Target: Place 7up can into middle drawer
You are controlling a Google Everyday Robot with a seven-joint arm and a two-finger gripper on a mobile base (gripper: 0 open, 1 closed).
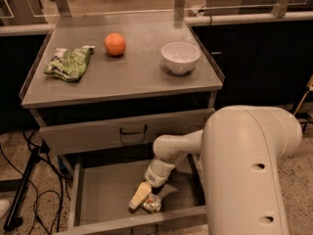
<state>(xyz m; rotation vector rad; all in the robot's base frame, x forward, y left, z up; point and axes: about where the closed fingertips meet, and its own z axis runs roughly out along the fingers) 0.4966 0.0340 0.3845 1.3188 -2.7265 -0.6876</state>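
The 7up can (153, 203), small and silvery with green print, is low in the open middle drawer (102, 197), near its front wall and right of centre. My gripper (145, 201) reaches down into the drawer from the right and is right against the can, its pale tip on the can's left side. My big white arm (249, 170) fills the lower right of the view. Whether the can rests on the drawer floor cannot be told.
The closed upper drawer front (132, 130) with a black loop handle overhangs the back of the open drawer. On the cabinet top lie a green-and-white snack bag (68, 62), an orange (115, 44) and a white bowl (180, 57). Cables and a stand foot (22, 199) lie on the floor at left.
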